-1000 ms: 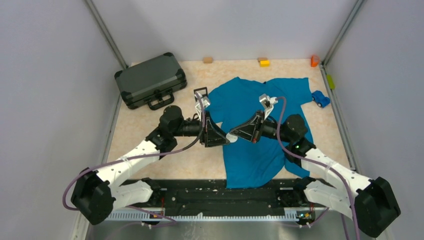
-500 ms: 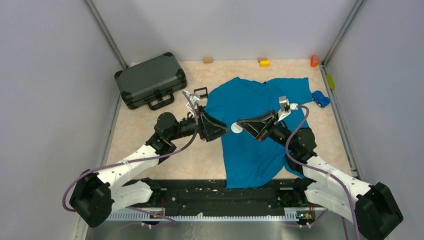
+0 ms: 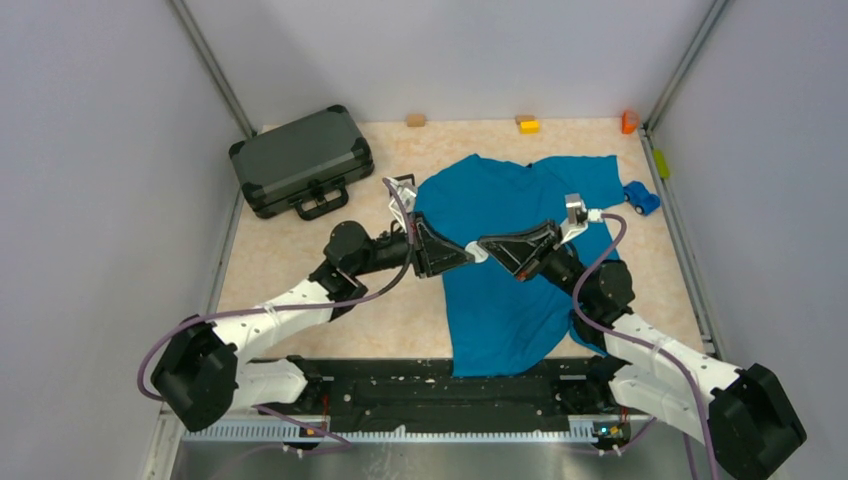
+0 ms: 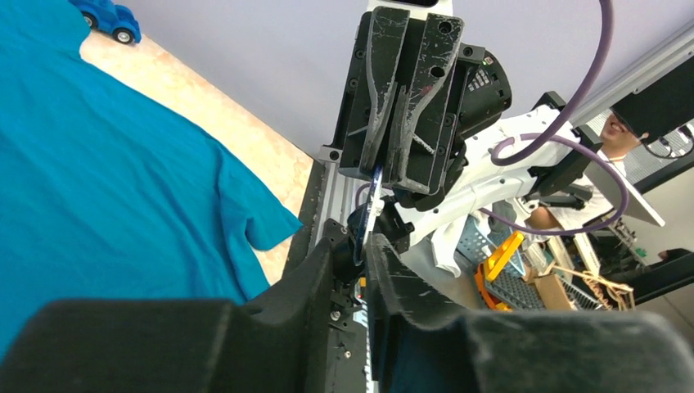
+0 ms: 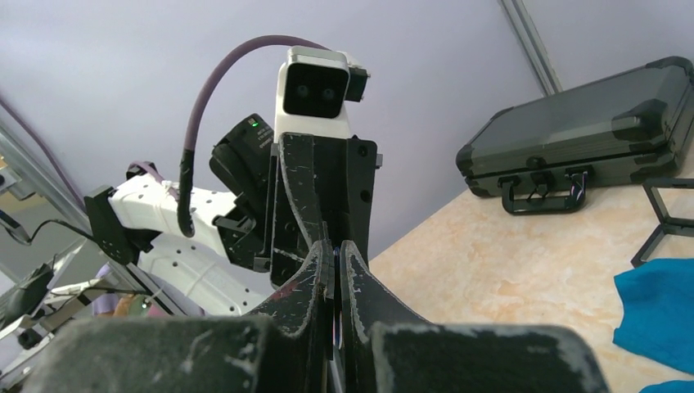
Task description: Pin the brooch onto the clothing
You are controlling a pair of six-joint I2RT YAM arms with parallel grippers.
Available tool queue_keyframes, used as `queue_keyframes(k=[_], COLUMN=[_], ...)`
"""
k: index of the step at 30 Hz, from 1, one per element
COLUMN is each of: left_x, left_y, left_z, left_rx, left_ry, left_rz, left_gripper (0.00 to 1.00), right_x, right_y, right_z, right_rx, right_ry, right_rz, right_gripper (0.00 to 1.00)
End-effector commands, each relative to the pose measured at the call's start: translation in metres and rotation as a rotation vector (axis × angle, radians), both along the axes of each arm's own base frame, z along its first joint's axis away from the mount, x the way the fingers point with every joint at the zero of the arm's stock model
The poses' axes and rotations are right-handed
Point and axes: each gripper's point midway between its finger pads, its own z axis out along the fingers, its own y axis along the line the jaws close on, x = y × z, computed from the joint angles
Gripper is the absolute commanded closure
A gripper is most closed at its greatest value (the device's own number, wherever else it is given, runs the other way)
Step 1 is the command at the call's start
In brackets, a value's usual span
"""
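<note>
Brooch (image 4: 372, 205) edge-on, clamped by right gripper (image 4: 391, 176) — lower rim inside left gripper (image 4: 350, 246), its hold unclear.

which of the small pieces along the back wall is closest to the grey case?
The tan block, leftmost of the four. The yellow block sits further right, the orange piece in the far right corner.

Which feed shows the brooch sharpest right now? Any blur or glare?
Left wrist: the brooch shows crisp, edge-on, though the near left fingers are dark and soft. Right wrist: only a thin sliver between the shadowed right fingers. Top external: evenly lit, no glare, too small there.
</note>
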Motion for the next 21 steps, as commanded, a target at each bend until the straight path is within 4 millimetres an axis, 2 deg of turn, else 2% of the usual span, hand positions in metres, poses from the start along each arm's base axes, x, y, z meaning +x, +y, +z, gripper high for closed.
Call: queue_keyframes(k=[1,4,6,10,13,15,21], left_x=[0.0,0.0,0.001,0.001,-0.002,-0.004,-0.009], left_y=[-0.004,-0.005,-0.005,-0.003,-0.001,0.0,0.0], left_z=[0.031,0.029,0.027,0.017,0.014,0.015,0.025], left_rx=[-0.078,-0.074,-0.066,-0.026,-0.018,-0.02,-0.047], left_ry=[-0.074,-0.073,-0.078,-0.085,-0.091,-0.09,-0.106], left_rz=[-0.008,-0.011,-0.008,0.0,-0.004,-0.008,-0.033], left_gripper=[0.8,1.0,1.0,1.0,1.0,1.0,1.0], right_x=[-0.002,-0.001,-0.001,-0.001,-0.003,-0.007,-0.011], right_y=[-0.004,-0.001,0.004,0.012,0.009,0.008,0.002], right_z=[0.011,0.008,0.005,0.0,-0.001,-0.002,-0.006], right_rx=[0.034,0.013,-0.037,-0.146,-0.153,-0.15,-0.122], right_ry=[-0.038,-0.031,-0.033,-0.017,-0.015,-0.012,0.004], right_rz=[-0.005,0.002,0.018,0.052,0.049,0.062,0.063], right_gripper=[1.0,1.0,1.0,0.68,0.51,0.47,0.46])
